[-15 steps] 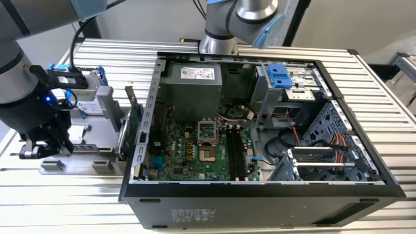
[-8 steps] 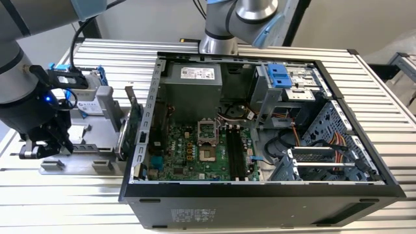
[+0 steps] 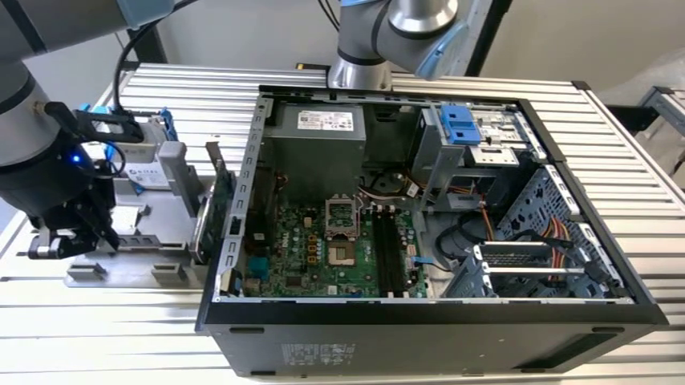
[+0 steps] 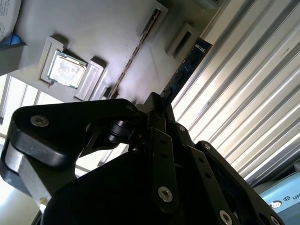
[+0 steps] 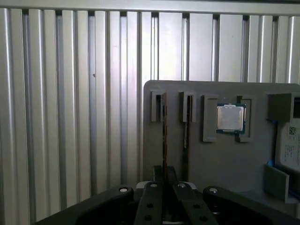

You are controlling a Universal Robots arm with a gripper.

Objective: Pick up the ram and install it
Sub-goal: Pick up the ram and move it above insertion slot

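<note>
The ram [image 4: 187, 70] is a thin dark blue stick held on edge, lifted out of a holder slot of the grey parts tray [image 4: 93, 28]. In the first wrist view the ram [image 5: 164, 136] appears edge-on, running from above its empty slot down between the fingers. My gripper [image 4: 157, 105] [image 5: 164, 174] is shut on the near end of the stick. In the exterior view, the gripper [image 3: 70, 239] hangs low over the tray [image 3: 128, 265] at the exterior view's left, beside the open computer case [image 3: 428, 313]. The motherboard's memory slots [image 3: 387, 253] lie inside the case.
A second thin stick [image 5: 186, 140] stands in the neighbouring slot. A processor chip [image 5: 230, 118] sits in a tray pocket. A hard drive in a blue frame [image 3: 150, 164] and a green card [image 3: 220, 216] stand on the tray. Ribbed aluminium table [image 3: 599, 112] surrounds everything.
</note>
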